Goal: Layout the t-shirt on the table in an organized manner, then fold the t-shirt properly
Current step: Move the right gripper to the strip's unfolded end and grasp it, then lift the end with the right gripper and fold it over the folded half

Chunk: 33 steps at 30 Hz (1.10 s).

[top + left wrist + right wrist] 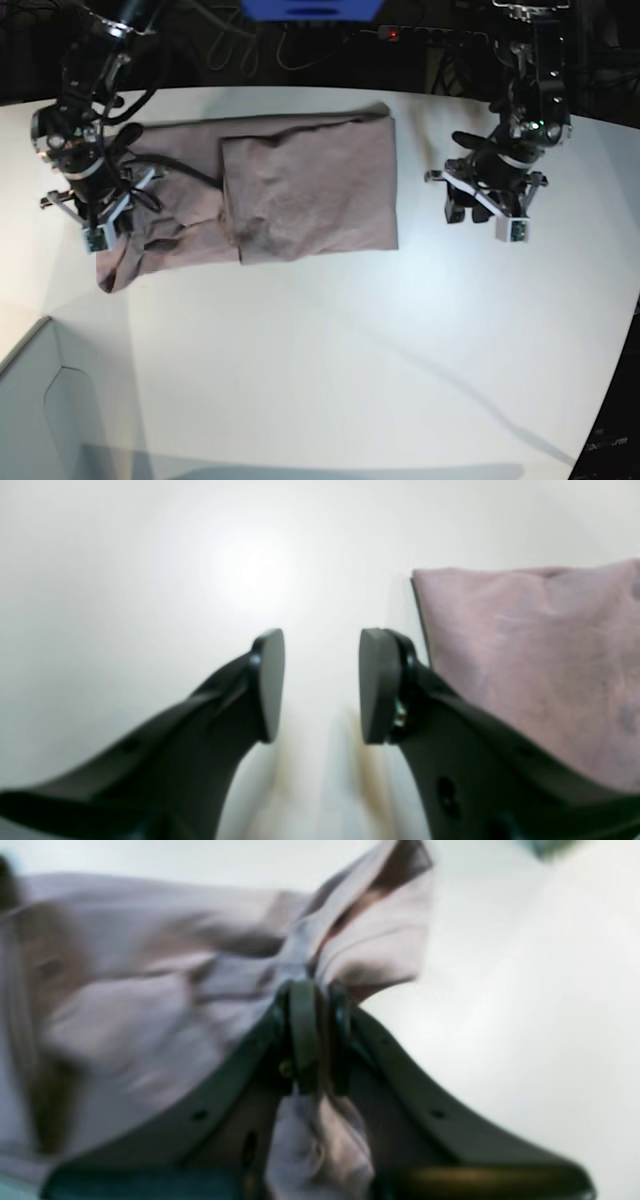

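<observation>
The right end effector (312,1037) is clenched on the t-shirt (300,185); the left end effector (320,685), released, hovers beside it.

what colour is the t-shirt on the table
A plain dusty mauve, pinkish-grey cotton t-shirt with no pattern; the base view shows it best.

white table (330,340), mauve t-shirt (300,185) lying partly folded on it
</observation>
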Available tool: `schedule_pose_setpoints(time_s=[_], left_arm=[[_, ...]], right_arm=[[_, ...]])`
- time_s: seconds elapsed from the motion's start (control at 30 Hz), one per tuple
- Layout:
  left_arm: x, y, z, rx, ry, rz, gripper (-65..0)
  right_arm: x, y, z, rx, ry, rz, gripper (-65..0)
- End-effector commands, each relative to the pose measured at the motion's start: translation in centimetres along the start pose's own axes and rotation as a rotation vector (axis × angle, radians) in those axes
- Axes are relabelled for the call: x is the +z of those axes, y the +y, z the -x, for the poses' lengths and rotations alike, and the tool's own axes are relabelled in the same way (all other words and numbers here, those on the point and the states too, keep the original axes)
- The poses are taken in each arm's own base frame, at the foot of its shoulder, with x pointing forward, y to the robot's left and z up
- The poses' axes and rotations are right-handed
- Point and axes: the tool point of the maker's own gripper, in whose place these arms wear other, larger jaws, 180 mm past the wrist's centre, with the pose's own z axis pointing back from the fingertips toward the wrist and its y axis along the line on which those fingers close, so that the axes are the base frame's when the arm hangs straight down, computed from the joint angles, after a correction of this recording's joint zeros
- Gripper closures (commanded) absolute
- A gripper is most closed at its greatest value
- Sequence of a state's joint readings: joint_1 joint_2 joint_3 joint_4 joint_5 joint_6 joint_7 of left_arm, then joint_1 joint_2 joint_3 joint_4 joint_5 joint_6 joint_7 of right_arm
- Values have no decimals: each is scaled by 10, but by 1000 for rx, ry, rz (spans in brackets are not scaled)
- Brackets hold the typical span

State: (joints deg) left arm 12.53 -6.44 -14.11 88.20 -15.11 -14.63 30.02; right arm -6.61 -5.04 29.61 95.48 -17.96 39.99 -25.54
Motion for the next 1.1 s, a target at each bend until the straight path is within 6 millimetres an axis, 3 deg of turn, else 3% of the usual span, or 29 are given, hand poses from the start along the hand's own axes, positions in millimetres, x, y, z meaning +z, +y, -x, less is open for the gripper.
schedule_pose_setpoints(time_s=[0.0,0.23,0.4,0.63,0.8,0.93,1.07], left_arm=[[1,-1,-13,-4,-43,8,-237],[0,-1,-11,-1,-37,7,-237],[-11,4,5,21,12,3,-237],[-18,0,22,62,50,5,-237],[-19,-4,23,66,53,10,-237],[-22,-7,18,74,46,13,-237],[-22,-7,18,73,45,13,-238]], right_arm=[[6,2,-20,18,-66,2,0],[25,74,-53,106,-157,-136,0],[36,145,-73,201,-223,-313,0],[52,228,-92,326,-276,-522,0],[46,268,-96,409,-286,-629,0],[33,276,-101,431,-277,-649,0],[37,292,-108,469,-302,-683,0]])
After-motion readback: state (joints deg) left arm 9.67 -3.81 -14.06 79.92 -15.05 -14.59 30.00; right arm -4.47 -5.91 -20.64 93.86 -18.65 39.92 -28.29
